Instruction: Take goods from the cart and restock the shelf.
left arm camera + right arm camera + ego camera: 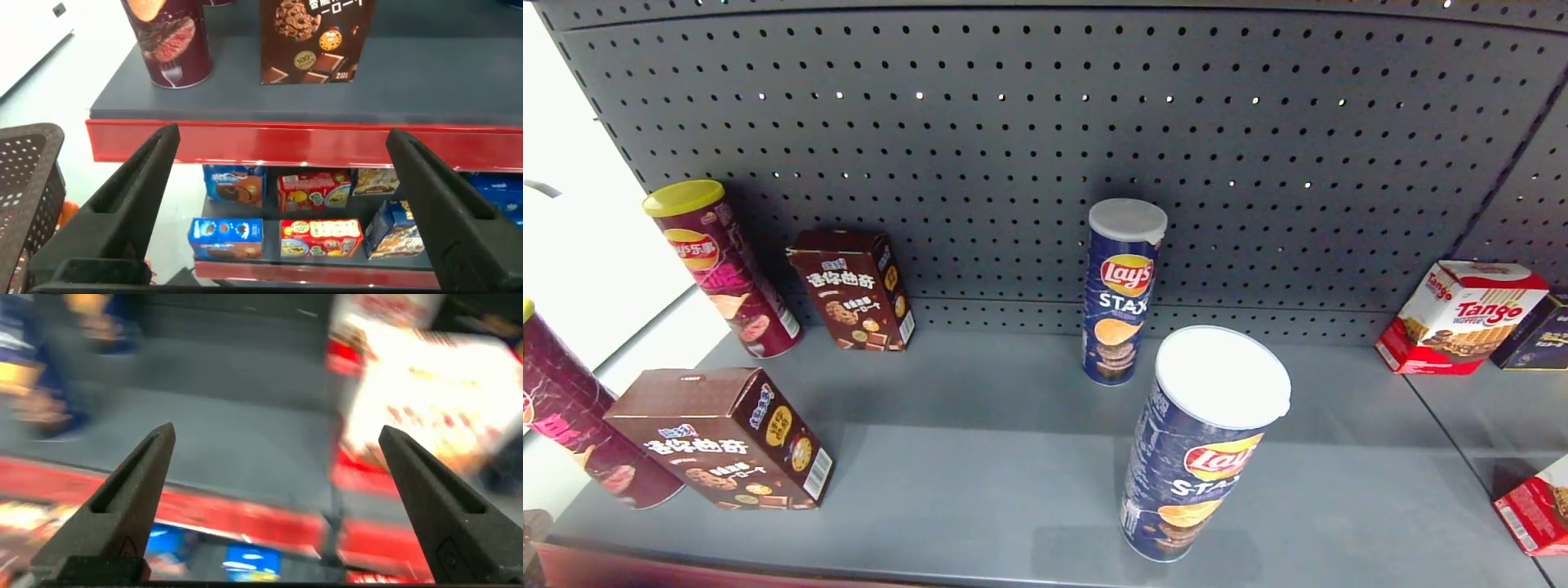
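The shelf already carries a rear blue chip can, a front blue chip can and cookie boxes, with bare room left, so restocking looks partly done. The left claw is spread wide and empty facing the shelf's red edge, the cart's black mesh beside it. The right claw gapes equally wide, holding nothing.

A shop — snack-stocked shelf (pegboard back).
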Controlling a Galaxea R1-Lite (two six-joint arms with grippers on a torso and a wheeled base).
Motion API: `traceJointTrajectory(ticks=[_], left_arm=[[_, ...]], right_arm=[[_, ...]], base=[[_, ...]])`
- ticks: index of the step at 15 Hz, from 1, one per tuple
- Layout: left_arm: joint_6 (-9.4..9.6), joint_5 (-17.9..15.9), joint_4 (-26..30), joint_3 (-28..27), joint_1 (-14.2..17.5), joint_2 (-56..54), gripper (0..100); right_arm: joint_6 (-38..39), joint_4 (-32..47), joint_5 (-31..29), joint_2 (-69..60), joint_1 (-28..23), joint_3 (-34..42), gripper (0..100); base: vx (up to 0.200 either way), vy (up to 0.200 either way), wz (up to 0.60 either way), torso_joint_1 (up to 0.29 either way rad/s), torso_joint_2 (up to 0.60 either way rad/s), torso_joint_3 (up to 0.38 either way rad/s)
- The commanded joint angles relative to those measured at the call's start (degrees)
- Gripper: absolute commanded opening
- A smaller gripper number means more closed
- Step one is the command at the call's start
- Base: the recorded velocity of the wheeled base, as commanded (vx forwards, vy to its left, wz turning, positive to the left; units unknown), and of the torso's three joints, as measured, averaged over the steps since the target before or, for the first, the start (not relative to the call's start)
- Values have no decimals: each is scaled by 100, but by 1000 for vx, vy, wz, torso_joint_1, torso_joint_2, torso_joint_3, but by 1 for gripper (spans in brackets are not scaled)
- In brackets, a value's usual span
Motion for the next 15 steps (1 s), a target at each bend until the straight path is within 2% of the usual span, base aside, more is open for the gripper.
traceJointTrajectory(ticks=[1,2,4,6,7,11,15], left_arm=[[-3,0,-2,0,1,10,100],[-3,0,-2,0,1,10,100],[-3,0,-2,0,1,10,100],[-12,0,-2,0,1,10,100],[-12,-8,-2,0,1,10,100],[-21,-8,-2,0,1,10,100],[-21,-8,-2,0,1,10,100]], right_arm=[[-286,188,1058,2489,638,-1351,100],[-611,179,1032,2981,910,-1439,100],[-699,118,997,3473,1183,-1404,100],[-699,-286,953,4001,1578,-1219,100],[-690,-770,803,4361,1763,-1052,100],[-523,-1042,636,4721,2097,-815,100],[-470,-1798,399,5336,2317,-754,100]], base=[[0,0,0,0,0,0],[0,0,0,0,0,0],[0,0,0,0,0,0],[0,0,0,0,0,0],[0,0,0,0,0,0],[0,0,0,0,0,0],[0,0,0,0,0,0]])
